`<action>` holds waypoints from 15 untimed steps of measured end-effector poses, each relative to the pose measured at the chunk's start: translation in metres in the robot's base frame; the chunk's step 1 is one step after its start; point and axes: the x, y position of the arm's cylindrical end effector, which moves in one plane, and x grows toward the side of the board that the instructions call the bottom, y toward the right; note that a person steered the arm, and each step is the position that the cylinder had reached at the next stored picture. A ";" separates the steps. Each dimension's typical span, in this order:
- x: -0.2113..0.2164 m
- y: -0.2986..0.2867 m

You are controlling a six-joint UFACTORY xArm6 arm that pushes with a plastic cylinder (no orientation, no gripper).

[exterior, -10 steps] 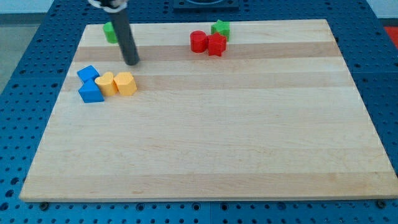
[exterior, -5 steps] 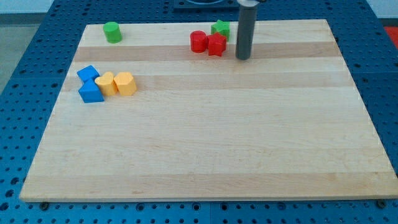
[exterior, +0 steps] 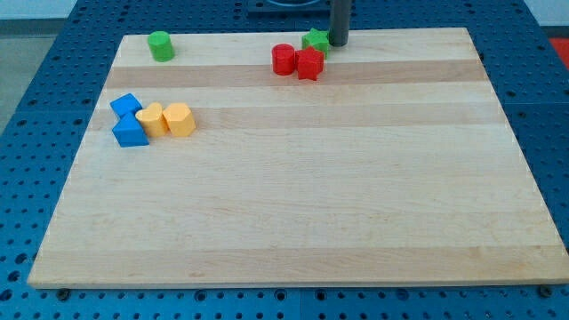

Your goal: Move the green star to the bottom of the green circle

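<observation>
The green star (exterior: 314,41) sits near the view's top edge of the wooden board (exterior: 293,204), just above two red blocks. My tip (exterior: 339,43) is right beside the star on its right, touching or almost touching it. The green circle (exterior: 161,45) stands far off at the view's top left, near the board's corner. The rod rises out of the top of the view.
A red cylinder (exterior: 284,60) and a red block (exterior: 309,64) sit together just below the star. At the view's left, two blue blocks (exterior: 129,119) adjoin two yellow blocks (exterior: 169,119). Blue perforated table surrounds the board.
My tip swept from the view's left, near the green circle, across to the right, then up to the star's right side. No block has moved.
</observation>
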 end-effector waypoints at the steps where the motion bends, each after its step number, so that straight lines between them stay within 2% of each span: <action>1: 0.008 0.000; 2: 0.009 -0.009; 5: 0.009 -0.101; 9: 0.045 -0.144; 11: 0.052 -0.200; 13: 0.085 -0.220; 15: 0.077 -0.241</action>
